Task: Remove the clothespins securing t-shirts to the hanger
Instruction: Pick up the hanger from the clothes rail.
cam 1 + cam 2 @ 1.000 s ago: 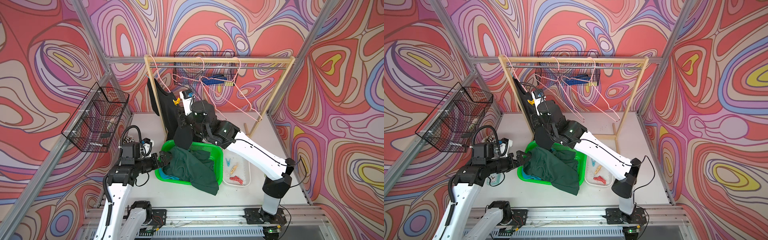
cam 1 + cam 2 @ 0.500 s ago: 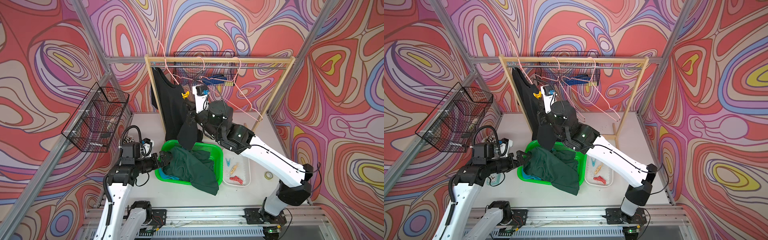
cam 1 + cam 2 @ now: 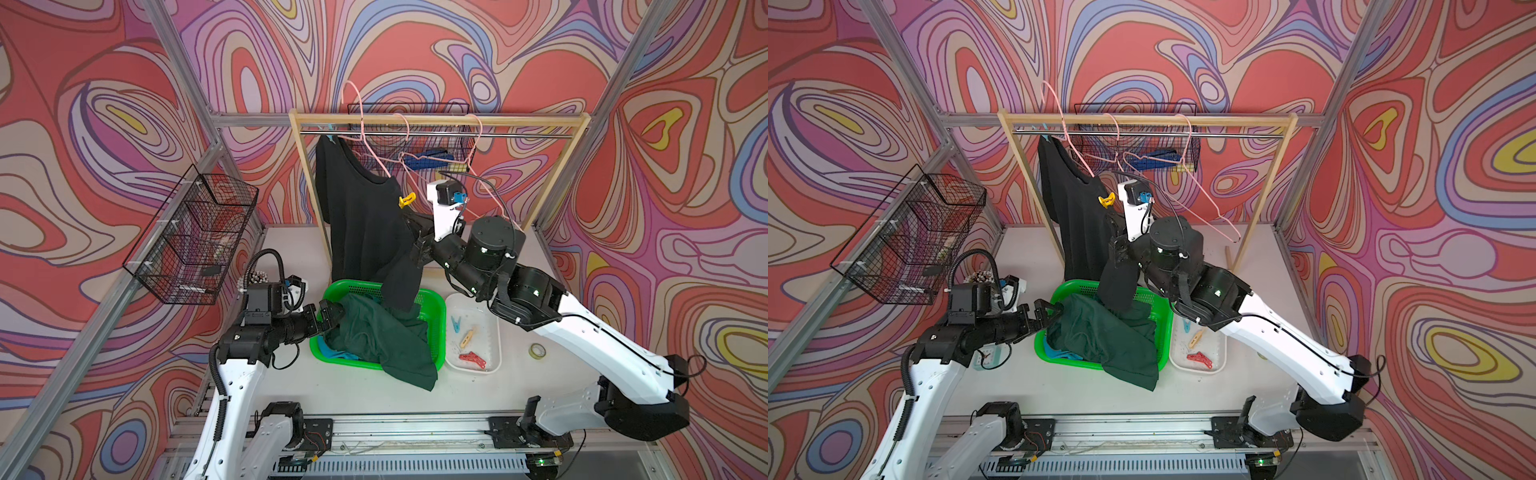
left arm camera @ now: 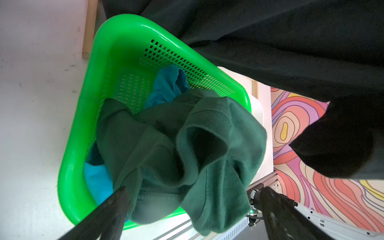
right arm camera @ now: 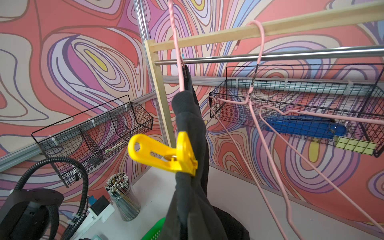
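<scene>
Black t-shirt [image 3: 365, 232] over right jaws

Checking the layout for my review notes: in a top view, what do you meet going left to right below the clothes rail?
Wire basket → pencil jar → left gripper → green basket → white tray → tape roll.

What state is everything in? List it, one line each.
black t-shirt: hanging on pink hanger, pinned.
yellow clothespin: clipped on black t-shirt.
dark green t-shirt: draped over green basket rim.
turquoise t-shirt: in green basket, underneath.
red clothespin: loose in white tray.
left gripper: open, at dark green t-shirt.
right gripper: shut on black t-shirt.
</scene>
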`<state>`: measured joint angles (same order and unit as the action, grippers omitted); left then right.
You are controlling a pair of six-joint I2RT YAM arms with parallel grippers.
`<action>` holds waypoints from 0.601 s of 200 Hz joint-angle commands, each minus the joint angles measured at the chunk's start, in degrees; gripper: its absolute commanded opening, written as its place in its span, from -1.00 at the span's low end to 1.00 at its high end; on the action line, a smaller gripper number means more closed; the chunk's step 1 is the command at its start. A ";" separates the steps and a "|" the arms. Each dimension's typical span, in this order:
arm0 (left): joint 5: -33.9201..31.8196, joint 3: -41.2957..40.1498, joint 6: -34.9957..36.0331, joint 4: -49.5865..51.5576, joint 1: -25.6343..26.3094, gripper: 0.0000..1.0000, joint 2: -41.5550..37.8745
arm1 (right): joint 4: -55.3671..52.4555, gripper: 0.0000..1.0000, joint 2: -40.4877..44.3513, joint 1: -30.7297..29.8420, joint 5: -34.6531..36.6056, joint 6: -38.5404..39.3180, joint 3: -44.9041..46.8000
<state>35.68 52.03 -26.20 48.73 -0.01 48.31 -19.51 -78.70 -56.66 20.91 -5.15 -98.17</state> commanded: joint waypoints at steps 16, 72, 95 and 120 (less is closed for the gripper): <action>-2.44 2.82 0.58 0.23 -0.25 1.00 0.68 | -1.31 -1.00 4.70 -0.19 -1.68 1.10 1.92; -3.61 4.13 -0.28 1.02 -0.25 1.00 0.25 | -6.65 -1.00 7.24 -0.19 -3.33 1.90 3.99; -3.84 4.13 -0.57 1.19 -0.25 0.99 0.11 | -4.76 -1.00 10.95 -0.16 -5.00 2.04 6.99; -4.05 4.60 -0.64 1.05 -0.30 0.99 0.52 | -4.93 -1.00 14.52 -0.20 -7.78 2.83 7.46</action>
<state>32.49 54.87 -26.61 48.86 0.01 49.10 -28.91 -69.30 -56.66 16.36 -3.49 -90.04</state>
